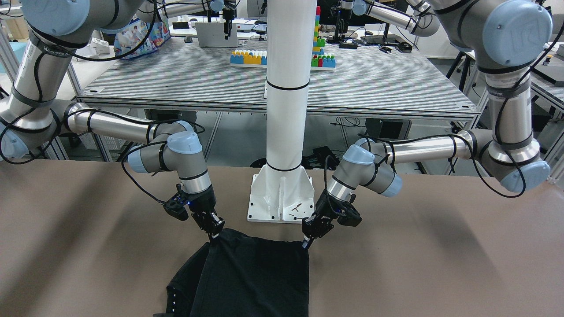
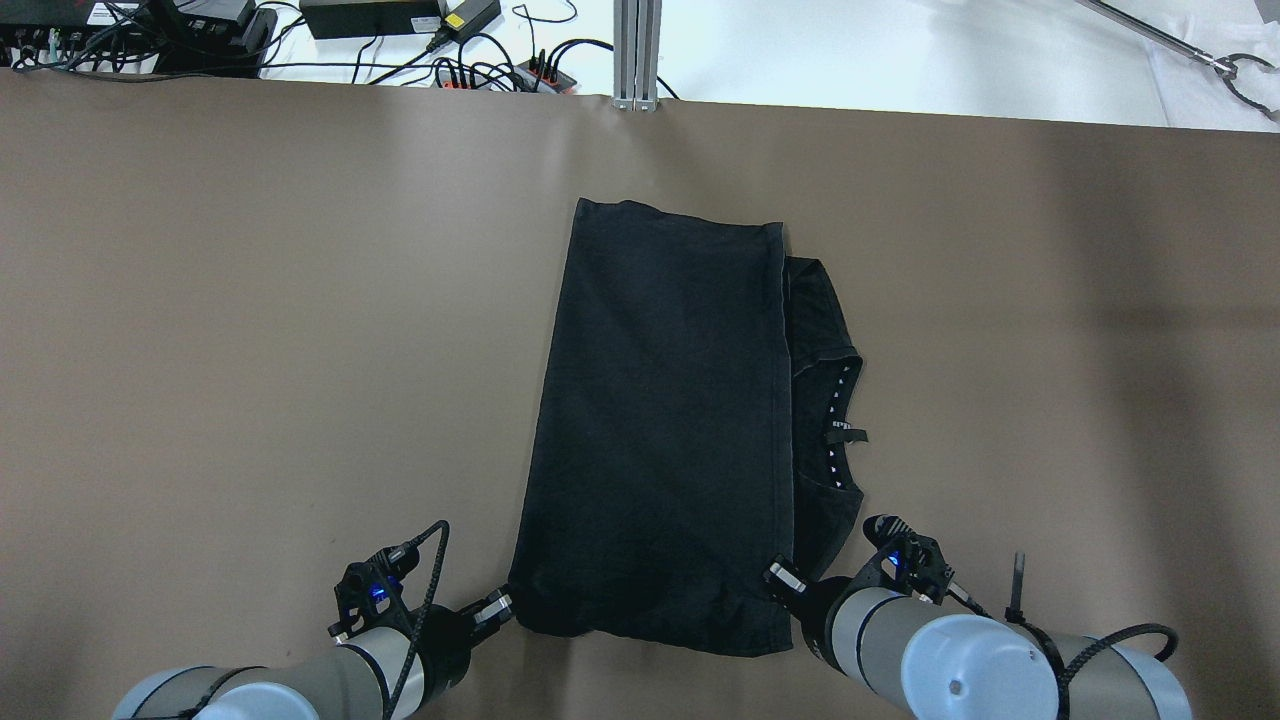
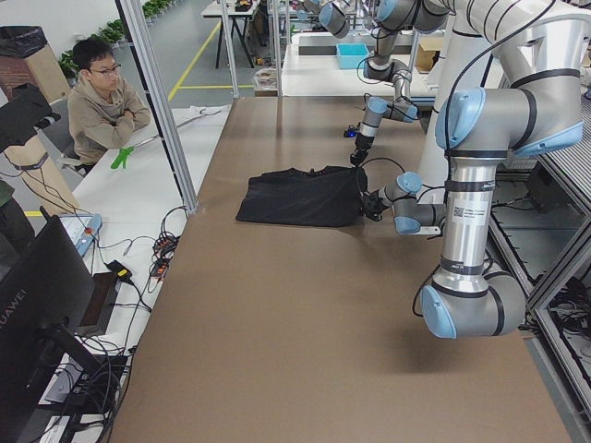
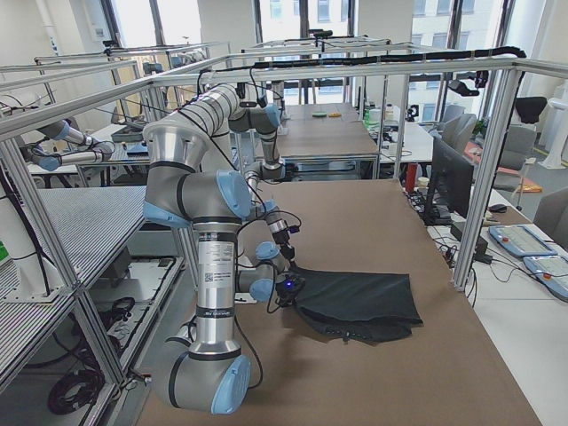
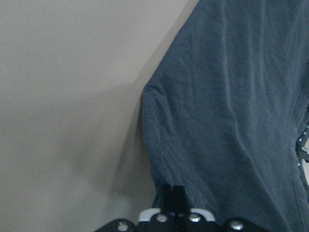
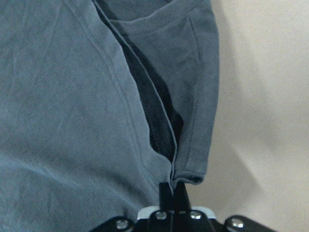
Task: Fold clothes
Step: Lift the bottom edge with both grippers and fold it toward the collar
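Observation:
The clothes (image 2: 660, 420) are one black garment lying lengthwise on the brown table, with a side folded over and a collar part (image 2: 845, 400) sticking out on its right. My left gripper (image 2: 505, 603) is shut on the garment's near left corner. In the left wrist view its gripper (image 5: 176, 198) pinches the cloth's edge. My right gripper (image 2: 780, 578) is shut on the near right corner, and the right wrist view shows that gripper (image 6: 173, 191) clamped on the hem. In the front-facing view the left gripper (image 1: 307, 241) and right gripper (image 1: 214, 237) hold the garment (image 1: 251, 277) stretched between them.
The white post's base (image 1: 280, 198) stands just behind the grippers at the robot's side. Cables and power bricks (image 2: 470, 60) lie beyond the table's far edge. A person (image 3: 103, 101) sits off the far side of the table. Bare brown tabletop (image 2: 250, 350) lies on both sides of the garment.

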Controlling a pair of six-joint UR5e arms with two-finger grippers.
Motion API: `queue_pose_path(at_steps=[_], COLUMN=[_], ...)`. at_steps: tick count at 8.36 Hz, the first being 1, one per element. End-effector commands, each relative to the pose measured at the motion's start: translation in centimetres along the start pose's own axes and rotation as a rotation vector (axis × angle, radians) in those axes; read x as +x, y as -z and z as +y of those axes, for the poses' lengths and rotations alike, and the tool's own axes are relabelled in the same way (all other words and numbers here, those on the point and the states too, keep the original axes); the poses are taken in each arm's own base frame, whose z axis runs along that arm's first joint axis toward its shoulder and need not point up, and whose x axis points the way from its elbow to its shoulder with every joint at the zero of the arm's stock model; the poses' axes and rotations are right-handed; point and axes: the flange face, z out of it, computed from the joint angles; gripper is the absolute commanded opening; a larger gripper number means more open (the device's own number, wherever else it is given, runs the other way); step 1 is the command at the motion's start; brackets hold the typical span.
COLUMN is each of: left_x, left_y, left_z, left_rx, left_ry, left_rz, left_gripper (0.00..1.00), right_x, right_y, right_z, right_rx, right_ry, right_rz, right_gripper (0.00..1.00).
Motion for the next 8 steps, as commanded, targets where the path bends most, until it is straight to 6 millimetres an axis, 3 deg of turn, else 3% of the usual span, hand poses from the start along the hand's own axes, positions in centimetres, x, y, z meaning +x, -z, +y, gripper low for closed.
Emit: queue_pose_path(at_steps=[1, 2, 4, 5, 6, 7, 8], left_x=[8.0, 9.7, 15.0, 18.9, 21.7, 24.6, 26.0], left_y=[3.1, 3.4, 1.5, -0.9, -3.7, -6.2, -7.4], left_z=[-5.5, -10.2, -17.9, -21.3, -23.8, -25.2, -26.5], left_rx=[0.006, 0.002, 0.012, 0.016, 0.051, 0.075, 0.085], left_ry=[0.037, 0.056, 0.064, 0.092, 0.108, 0.118, 0.117], left_rz=[-0.022, -0.036, -0.043, -0.061, -0.076, -0.091, -0.110], left_gripper=[0.00, 0.00, 0.00, 0.00, 0.00, 0.00, 0.00], right_x=[-3.1, -4.4, -12.5, -15.5, -17.4, -17.7, -18.7], right_y=[5.7, 5.9, 4.5, 2.5, 1.2, -0.3, -1.0], right_z=[-3.0, -7.5, -14.5, -16.4, -18.5, -22.2, -24.2], right_rx=[-0.037, -0.042, -0.058, -0.015, 0.020, 0.068, 0.091], right_ry=[-0.049, -0.098, -0.167, -0.127, -0.085, -0.063, -0.055], right_rz=[-0.080, -0.055, -0.031, -0.007, 0.006, 0.034, 0.047], right_gripper=[0.13, 0.13, 0.12, 0.12, 0.11, 0.11, 0.11])
